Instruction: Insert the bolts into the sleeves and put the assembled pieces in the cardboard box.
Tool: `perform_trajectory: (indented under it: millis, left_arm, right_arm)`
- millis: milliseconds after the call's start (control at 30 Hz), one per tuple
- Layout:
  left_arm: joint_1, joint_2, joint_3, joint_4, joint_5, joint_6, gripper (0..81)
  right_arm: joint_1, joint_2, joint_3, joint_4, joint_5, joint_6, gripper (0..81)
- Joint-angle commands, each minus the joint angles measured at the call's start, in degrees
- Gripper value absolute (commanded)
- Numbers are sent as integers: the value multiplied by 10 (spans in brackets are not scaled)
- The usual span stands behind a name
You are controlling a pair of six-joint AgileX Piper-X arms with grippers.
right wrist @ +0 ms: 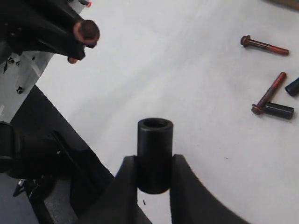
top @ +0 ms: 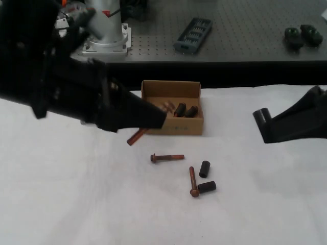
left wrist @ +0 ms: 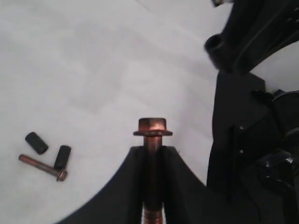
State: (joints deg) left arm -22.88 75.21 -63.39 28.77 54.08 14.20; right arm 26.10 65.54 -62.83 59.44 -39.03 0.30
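Clamped in the left gripper (left wrist: pixel 152 154) is a copper-coloured bolt (left wrist: pixel 152 133), its flanged hex head poking past the fingertips. Opposite, the right gripper (right wrist: pixel 155 161) pinches a stubby black sleeve (right wrist: pixel 154 135), its hollow end showing. Two more bolts (top: pixel 167 157) and two sleeves (top: pixel 205 169) lie loose on the white cloth (top: pixel 76 194), just this side of the cardboard box (top: pixel 171 89).

White surface (top: pixel 61 204), cloth-covered. Toward far edge, centre: cardboard box (top: pixel 171 91). Nearer: lone bolt (top: pixel 167 157) lying crosswise. Just beside it, second bolt (top: pixel 192 181) w/ one sleeve (top: pixel 207 187) at its head, another sleeve (top: pixel 205 169) near its shank.
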Motion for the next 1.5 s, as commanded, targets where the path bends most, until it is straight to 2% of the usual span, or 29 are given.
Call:
perform_trajectory:
  millis: [0,133,267,500,667,1100,1233,1467]
  left_arm:
    - [6,-20,3,-11,29,0,6]
    - [7,-38,29,-36,59,-23,6]
    - [7,-62,79,-113,59,-95,6]
    - [9,-108,134,-303,-41,-263,6]
    - [9,-111,139,-436,-74,-372,6]
    - [9,-111,139,-438,-93,-411,6]
    - [9,-111,139,-438,-93,-423,6]
    - [9,-111,139,-438,-99,-426,6]
  right_arm:
    - [25,11,-2,-19,-20,-15,29]
    - [77,30,-2,-60,-20,-16,29]
    - [123,56,-2,-99,-20,-16,29]
    - [176,93,-2,-118,-20,-16,29]
    - [201,109,-2,-165,-23,-16,29]
    - [207,109,-2,-300,-12,49,29]
    - [206,109,-2,-314,26,61,29]
    - [204,109,-2,-329,38,64,29]
